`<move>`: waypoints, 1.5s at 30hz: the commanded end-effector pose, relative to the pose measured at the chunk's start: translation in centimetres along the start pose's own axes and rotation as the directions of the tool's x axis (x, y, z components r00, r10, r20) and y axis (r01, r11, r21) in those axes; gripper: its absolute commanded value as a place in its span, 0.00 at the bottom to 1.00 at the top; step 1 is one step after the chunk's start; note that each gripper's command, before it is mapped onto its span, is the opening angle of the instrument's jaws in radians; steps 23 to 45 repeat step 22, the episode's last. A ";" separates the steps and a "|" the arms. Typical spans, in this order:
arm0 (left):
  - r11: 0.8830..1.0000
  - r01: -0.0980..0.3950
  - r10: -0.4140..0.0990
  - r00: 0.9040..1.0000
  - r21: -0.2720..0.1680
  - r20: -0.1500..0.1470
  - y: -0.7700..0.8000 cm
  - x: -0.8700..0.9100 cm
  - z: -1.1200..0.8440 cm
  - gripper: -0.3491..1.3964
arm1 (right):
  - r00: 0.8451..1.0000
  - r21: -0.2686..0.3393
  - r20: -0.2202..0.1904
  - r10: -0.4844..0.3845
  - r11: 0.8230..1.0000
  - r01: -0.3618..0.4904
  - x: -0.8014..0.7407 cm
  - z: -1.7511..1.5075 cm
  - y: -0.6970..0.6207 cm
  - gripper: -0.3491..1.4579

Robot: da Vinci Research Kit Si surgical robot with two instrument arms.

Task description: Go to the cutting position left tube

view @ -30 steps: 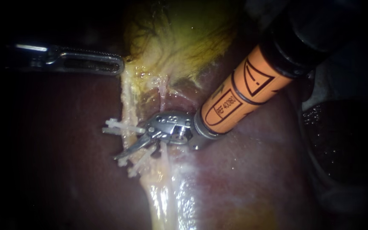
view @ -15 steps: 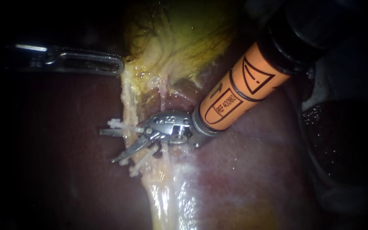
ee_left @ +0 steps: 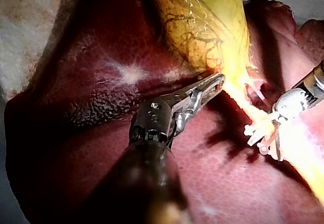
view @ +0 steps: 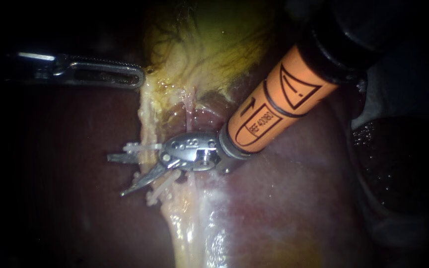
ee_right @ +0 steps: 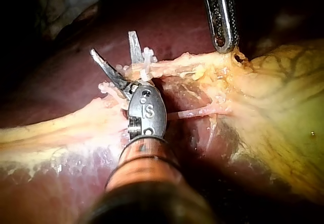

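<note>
Since the earlier frames, the right instrument has slid toward 9 o'clock. Both of its blade tips now reach past the left tube and over the dark liver. Its jaws are moderately open and grip nothing. The tube runs between them, crossing close to the hinge. The left tube is a pale strand running from 12 to 6 o'clock at centre-left. It carries white clips: one lies along the upper blade, and more sit just below the lower blade. The left instrument at 10 o'clock has not moved. Its jaws are closed on the edge of the gallbladder.

The right wrist view shows the open blades from behind, with a clip between them near the hinge. It also shows a second thin tube beside the instrument's head, which is harder to see from the endoscope. The left wrist view shows the left instrument pinching yellow tissue where the gallbladder narrows. The clips lie ahead of it, and only the right instrument's metal head is in view.
</note>
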 end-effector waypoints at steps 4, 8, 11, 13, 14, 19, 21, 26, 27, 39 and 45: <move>1.000 0.000 0.000 1.000 0.000 0.000 0.00 0.00 0.00 0.00 | 1.000 -0.002 -0.008 0.007 1.000 -0.007 0.23 -0.07 0.00 0.80; 1.000 0.000 0.000 1.000 0.000 0.000 0.00 0.00 0.00 0.00 | 1.000 -0.003 -0.012 0.013 1.000 -0.013 0.33 -0.11 0.00 0.80; 1.000 0.000 0.000 1.000 0.000 0.000 0.00 0.00 0.00 0.00 | 1.000 -0.003 -0.012 0.013 1.000 -0.013 0.33 -0.12 0.00 0.80; 1.000 0.000 0.000 1.000 0.000 0.000 0.00 0.00 0.00 0.00 | 1.000 -0.003 -0.011 0.012 1.000 -0.012 0.32 -0.12 0.00 0.80; 1.000 0.000 0.000 1.000 0.000 0.000 0.00 0.00 0.00 0.00 | 1.000 -0.002 -0.011 0.012 1.000 -0.012 0.32 -0.11 0.00 0.80; 1.000 0.000 0.000 1.000 0.000 0.000 0.00 0.00 0.00 0.00 | 1.000 -0.002 -0.011 0.012 1.000 -0.012 0.31 -0.11 0.00 0.80; 1.000 0.000 0.000 1.000 0.000 0.000 0.00 0.00 0.00 0.00 | 1.000 -0.005 -0.011 0.011 1.000 -0.011 0.31 -0.11 0.00 0.80; 1.000 0.000 0.000 1.000 0.000 0.000 0.00 0.00 0.00 0.00 | 1.000 -0.002 -0.011 0.011 1.000 -0.011 0.30 -0.11 0.00 0.80; 1.000 0.000 0.000 1.000 0.000 0.000 0.00 0.00 0.00 0.00 | 1.000 -0.002 -0.011 0.011 1.000 -0.011 0.30 -0.11 0.00 0.80; 1.000 0.000 0.000 1.000 0.000 0.000 0.00 0.00 0.00 0.00 | 1.000 -0.002 -0.011 0.011 1.000 -0.011 0.30 -0.11 0.00 0.80; 1.000 0.000 0.000 1.000 0.000 0.000 0.00 0.00 0.00 0.00 | 1.000 -0.002 -0.011 0.011 1.000 -0.011 0.30 -0.11 0.00 0.80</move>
